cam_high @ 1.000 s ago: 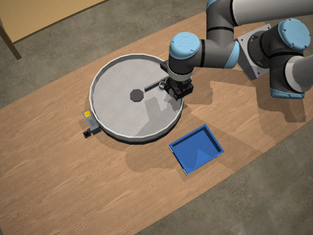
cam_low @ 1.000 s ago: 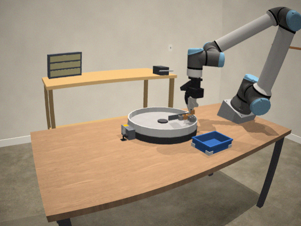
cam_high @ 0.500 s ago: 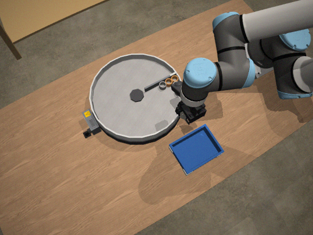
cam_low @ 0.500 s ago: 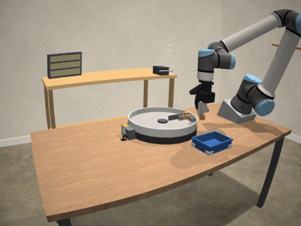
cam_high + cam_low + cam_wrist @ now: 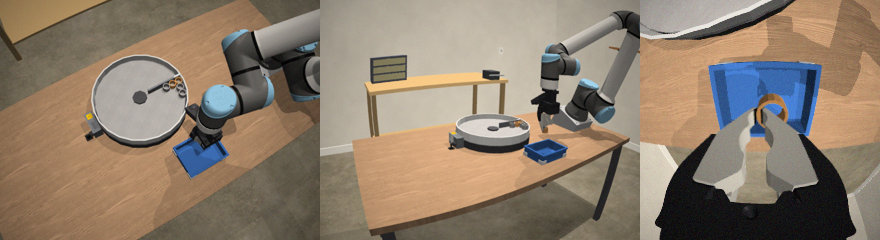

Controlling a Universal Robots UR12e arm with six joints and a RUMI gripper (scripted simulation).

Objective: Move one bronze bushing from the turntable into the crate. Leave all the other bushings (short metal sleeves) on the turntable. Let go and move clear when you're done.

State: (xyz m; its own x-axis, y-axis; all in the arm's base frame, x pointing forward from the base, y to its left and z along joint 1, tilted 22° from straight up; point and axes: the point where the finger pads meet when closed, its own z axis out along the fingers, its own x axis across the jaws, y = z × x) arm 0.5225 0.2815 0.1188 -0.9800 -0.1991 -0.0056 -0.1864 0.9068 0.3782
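Note:
My gripper (image 5: 759,108) is shut on the wall of a bronze bushing (image 5: 772,108) and holds it in the air above the blue crate (image 5: 764,93). In the side view the bushing (image 5: 545,129) hangs at the fingertips well above the crate (image 5: 545,150). In the overhead view the gripper (image 5: 205,144) is over the crate's far part (image 5: 201,156). On the grey turntable (image 5: 139,99) two bronze bushings (image 5: 175,81) and three grey bushings (image 5: 177,89) lie clustered by the right rim, next to a dark radial bar (image 5: 160,85).
A small grey control box (image 5: 92,125) with a yellow label sits at the turntable's left edge. The robot base (image 5: 573,120) stands on the table behind the crate. A side table (image 5: 433,80) with a rack and a dark box stands by the wall.

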